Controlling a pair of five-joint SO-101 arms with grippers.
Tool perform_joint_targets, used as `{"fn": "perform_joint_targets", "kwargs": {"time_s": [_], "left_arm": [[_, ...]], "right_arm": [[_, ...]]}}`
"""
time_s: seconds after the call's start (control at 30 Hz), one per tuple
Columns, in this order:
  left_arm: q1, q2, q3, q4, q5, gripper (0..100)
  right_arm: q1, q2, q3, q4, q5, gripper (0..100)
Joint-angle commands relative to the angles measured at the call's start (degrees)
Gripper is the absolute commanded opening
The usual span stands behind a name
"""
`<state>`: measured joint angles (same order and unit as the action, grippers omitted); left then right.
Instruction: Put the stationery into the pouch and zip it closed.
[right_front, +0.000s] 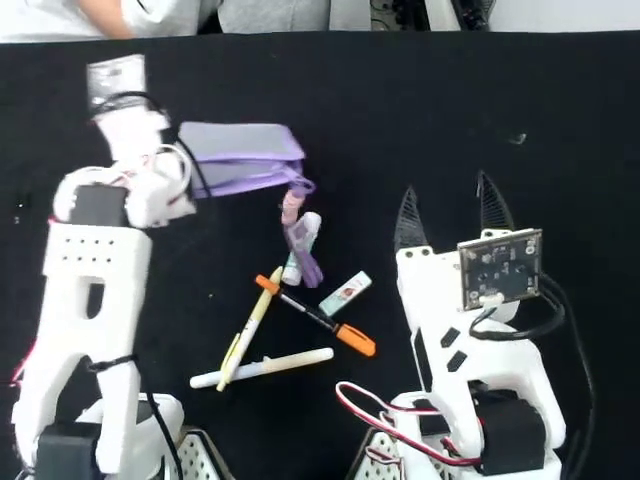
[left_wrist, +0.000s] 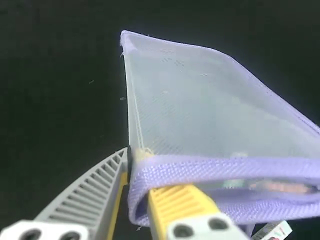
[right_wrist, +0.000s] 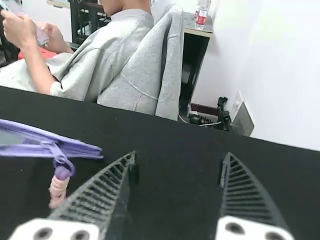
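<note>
L jaws: clamped on pouch (right_front: 240, 158) end, far-left of bench (right_front: 500, 90).
R jaws: wide apart, empty.
Pens (right_front: 315, 317): mid-bench, betw. arms; axes mixed.

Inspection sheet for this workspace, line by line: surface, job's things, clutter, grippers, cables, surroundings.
Surface: black table, flat.
Job's things: purple pouch lies at the left gripper; pens and a white marker lie loose on the table outside it.
Clutter: nothing seen.
Grippers: left gripper shut on the pouch's edge; right gripper open over bare table.
Cables: red and white wires at the right arm's base; black cable beside its wrist camera.
Surroundings: white wall behind the table.
</note>
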<state>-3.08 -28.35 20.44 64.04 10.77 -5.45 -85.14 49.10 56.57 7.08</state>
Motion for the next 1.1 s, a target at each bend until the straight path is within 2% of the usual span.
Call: {"fn": "perform_joint_targets", "kwargs": {"time_s": [0.0, 0.17, 0.27, 0.5, 0.67, 0.83, 1.07], "left_arm": [[-7.4, -1.8, -8.5, 6.4, 0.6, 3], [-17.7, -1.8, -12.3, 9.2, -0.3, 3], [-20.9, -1.8, -14.5, 12.0, -3.9, 3], [-27.4, -1.7, -16.6, 15.1, -4.1, 3], [-28.4, -0.5, -16.0, 15.0, -4.0, 3], [-28.3, 6.6, -16.9, 14.1, -3.9, 3], [-28.2, 14.2, -19.3, 12.9, -3.9, 3]], "right_arm": [[-0.7, 0.8, -0.5, -1.8, -2.6, 25.1], [-3.9, 8.7, 2.4, -5.9, -4.4, 25.1], [-7.7, 17.6, 1.9, -8.3, -7.4, 25.1], [-15.7, 38.0, -4.4, -10.4, -12.4, 25.1], [-19.1, 51.5, -9.4, -10.4, -19.3, 25.4], [-19.4, 65.4, -15.1, -10.4, -28.4, 25.4], [-19.3, 82.0, -22.7, -9.9, -32.3, 25.3]]}}
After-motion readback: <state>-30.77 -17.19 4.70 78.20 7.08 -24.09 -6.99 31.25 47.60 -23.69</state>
